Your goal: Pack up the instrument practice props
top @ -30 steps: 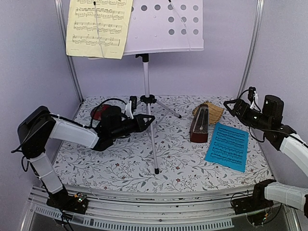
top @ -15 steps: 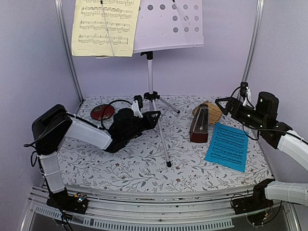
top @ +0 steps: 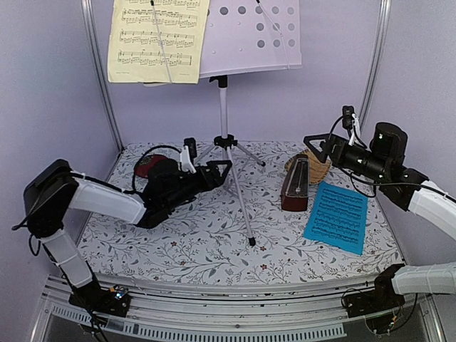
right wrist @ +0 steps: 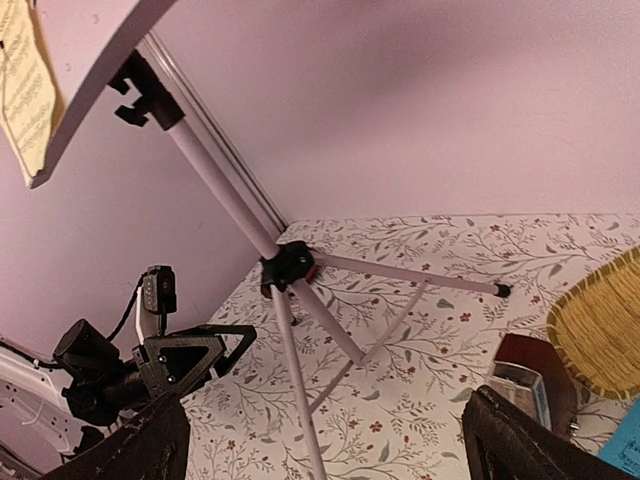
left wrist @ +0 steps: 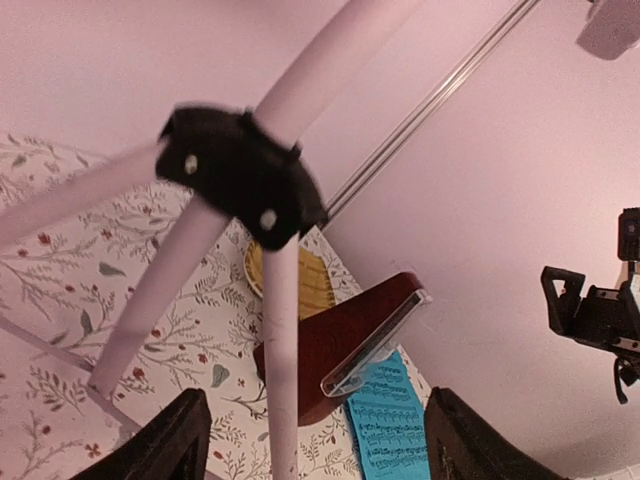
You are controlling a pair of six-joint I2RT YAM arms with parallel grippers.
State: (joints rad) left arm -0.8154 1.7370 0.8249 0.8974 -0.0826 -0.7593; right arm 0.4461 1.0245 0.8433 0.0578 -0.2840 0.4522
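Overhead, cream sheet (top: pixel 153 39) on perforated desk (top: pixel 242 53)

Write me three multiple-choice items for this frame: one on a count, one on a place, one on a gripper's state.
1. How many legs does the tripod music stand have?
A. two
B. three
C. four

2. Where is the blue music sheet?
A. on the stand's desk
B. under the stand's legs
C. flat on the table, right of the metronome

3. How is the right gripper?
A. open and empty, in the air
B. shut on the metronome
C. shut on the blue sheet

Answers:
1 B: three legs spread out below its pole.
2 C: it lies on the floral tabletop beside the metronome.
3 A: its fingers stand wide apart with nothing between them.
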